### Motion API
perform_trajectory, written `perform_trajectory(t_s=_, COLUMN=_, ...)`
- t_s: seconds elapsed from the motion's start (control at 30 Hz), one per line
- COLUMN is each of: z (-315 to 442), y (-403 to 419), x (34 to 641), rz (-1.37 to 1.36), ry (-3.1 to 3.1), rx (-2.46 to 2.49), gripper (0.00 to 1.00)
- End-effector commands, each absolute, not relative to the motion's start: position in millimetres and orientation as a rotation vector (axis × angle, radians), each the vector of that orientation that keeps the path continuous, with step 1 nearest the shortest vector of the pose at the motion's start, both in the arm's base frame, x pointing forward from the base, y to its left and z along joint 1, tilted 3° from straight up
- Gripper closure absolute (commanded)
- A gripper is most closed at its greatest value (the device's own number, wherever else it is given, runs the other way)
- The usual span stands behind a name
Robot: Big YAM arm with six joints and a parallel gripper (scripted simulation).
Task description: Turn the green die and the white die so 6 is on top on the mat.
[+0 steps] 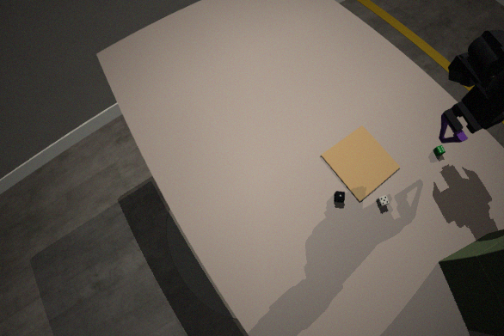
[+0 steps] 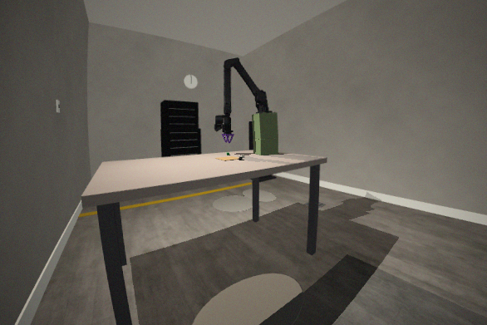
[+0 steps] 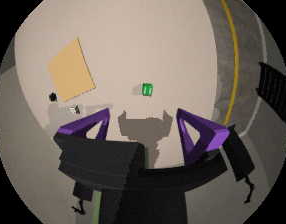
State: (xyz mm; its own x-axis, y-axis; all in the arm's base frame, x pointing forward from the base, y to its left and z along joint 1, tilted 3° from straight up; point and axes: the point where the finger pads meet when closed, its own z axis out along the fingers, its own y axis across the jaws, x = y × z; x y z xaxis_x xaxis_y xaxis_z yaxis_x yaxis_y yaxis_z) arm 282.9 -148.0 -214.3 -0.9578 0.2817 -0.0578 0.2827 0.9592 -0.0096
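The green die lies on the bare table to the right of the tan mat; it also shows in the wrist view and as a speck in the exterior view. The white die and the black die lie on the table just off the mat's near corner, on either side of it. My gripper with purple fingers hangs open and empty above the table, a little above and beside the green die. It also shows in the wrist view and the exterior view.
A dark green box stands at the table's near right corner, by the arm's base. The table's right edge runs close behind the green die. A black shelf stands by the far wall.
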Motion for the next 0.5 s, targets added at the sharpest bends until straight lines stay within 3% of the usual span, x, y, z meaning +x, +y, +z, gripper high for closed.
perform_trajectory(t_s=0.0, z=-218.4, y=-155.3, x=284.9, rz=-0.03, ry=3.066, rx=0.199, gripper=0.0)
perform_trajectory(t_s=0.47, z=-225.4, y=-156.4, x=280.9, rz=-0.047, ry=3.035, rx=-0.545, gripper=0.0)
